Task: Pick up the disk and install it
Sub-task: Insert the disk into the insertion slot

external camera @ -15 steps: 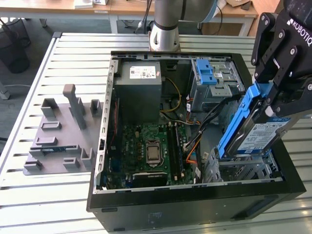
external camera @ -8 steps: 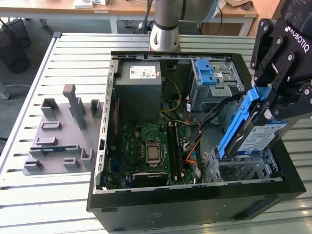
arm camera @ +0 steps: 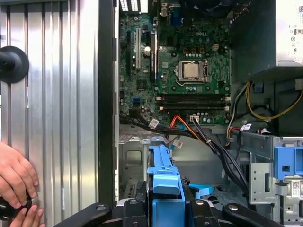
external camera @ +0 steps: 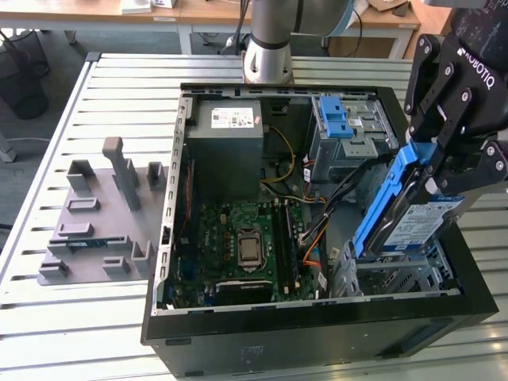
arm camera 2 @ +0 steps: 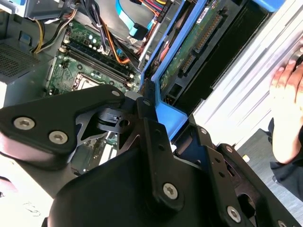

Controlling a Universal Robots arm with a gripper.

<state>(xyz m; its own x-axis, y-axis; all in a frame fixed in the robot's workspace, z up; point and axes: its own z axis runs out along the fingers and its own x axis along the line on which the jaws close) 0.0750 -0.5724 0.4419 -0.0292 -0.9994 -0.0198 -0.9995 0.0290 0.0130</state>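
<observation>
While aslant, disk [external camera: 412,223] in pincer [external camera: 437,168].

The tabletop [external camera: 111,87] is a silver surface of parallel ribbed metal slats. Directly on it lies a black computer case [external camera: 317,333], on its side with the open face up. Near it, to the exterior view's left, is a grey fixture plate [external camera: 83,230] carrying upright blocks, and the robot arm's base [external camera: 268,63] stands at the far edge behind the case. In the first wrist view a person's hand [arm camera: 16,177] is over the slats, alongside the case wall.
</observation>
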